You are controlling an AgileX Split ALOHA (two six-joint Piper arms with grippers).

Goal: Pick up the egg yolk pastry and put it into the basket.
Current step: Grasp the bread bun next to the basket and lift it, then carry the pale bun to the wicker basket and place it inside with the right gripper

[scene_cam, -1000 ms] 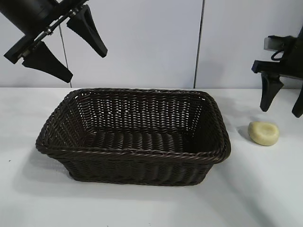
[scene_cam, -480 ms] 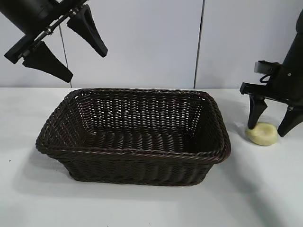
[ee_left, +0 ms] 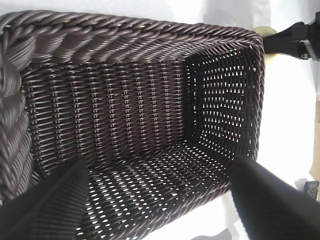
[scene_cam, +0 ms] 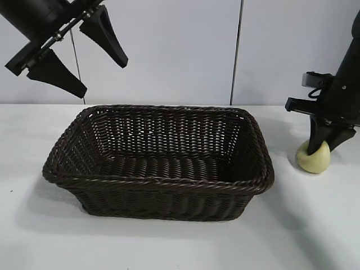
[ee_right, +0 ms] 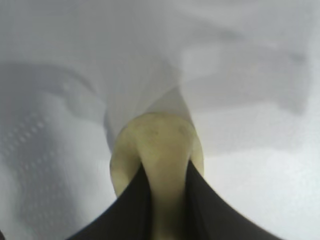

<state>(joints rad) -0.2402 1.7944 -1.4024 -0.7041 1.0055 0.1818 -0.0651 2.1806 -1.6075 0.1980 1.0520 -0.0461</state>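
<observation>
The pale yellow egg yolk pastry (scene_cam: 313,160) lies on the white table just right of the basket (scene_cam: 157,185), a large dark brown wicker one. My right gripper (scene_cam: 319,147) has come down on the pastry and is shut on it; in the right wrist view its two black fingers pinch the soft lump (ee_right: 155,145) between them, and it bulges out past them. High at the upper left my left gripper (scene_cam: 84,53) hangs open above the basket's left end, with nothing between its fingers (ee_left: 50,205). That wrist view looks down into the basket (ee_left: 130,45).
Bare white tabletop (scene_cam: 169,247) lies in front of the basket and to the right of the pastry. A pale panelled wall (scene_cam: 185,50) stands behind. The right arm (ee_left: 292,40) shows beyond the basket's far end in the left wrist view.
My right gripper dropped from above the pastry down around it, then closed its fingers onto it. The pastry shifted slightly and stands more upright. The left arm has not moved.
</observation>
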